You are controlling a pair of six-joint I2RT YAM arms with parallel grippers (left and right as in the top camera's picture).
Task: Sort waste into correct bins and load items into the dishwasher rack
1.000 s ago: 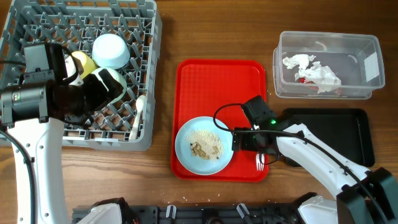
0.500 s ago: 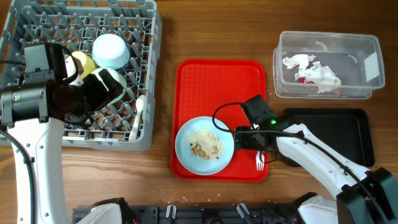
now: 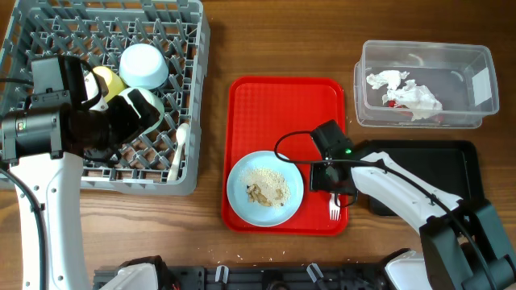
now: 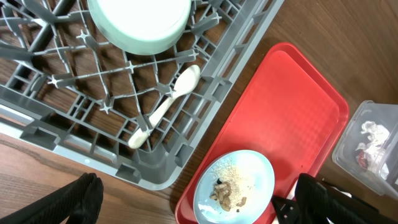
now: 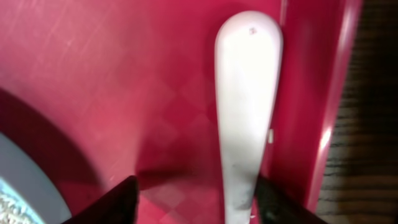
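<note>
Overhead desk (image 3: 218, 40): wooden, carrying everything.
Dishwasher rack (image 3: 196, 89): far left; holds pale blue bowl (image 3: 143, 64), pale green bowl (image 4: 140, 22), spoon (image 3: 177, 153).
Red tray (image 3: 282, 105): centre.
Clear tub (image 3: 472, 64): top right, napkins (image 3: 403, 90) inside.
Plate (image 3: 242, 173): on red tray, food scraps (image 3: 264, 188) on it.
Fork (image 5: 245, 93): along red tray's right rim.
Right pincer (image 5: 198, 199): spread astride fork handle, gripping nothing.
Left pincer (image 4: 199, 190): wide apart, empty, above rack.
</note>
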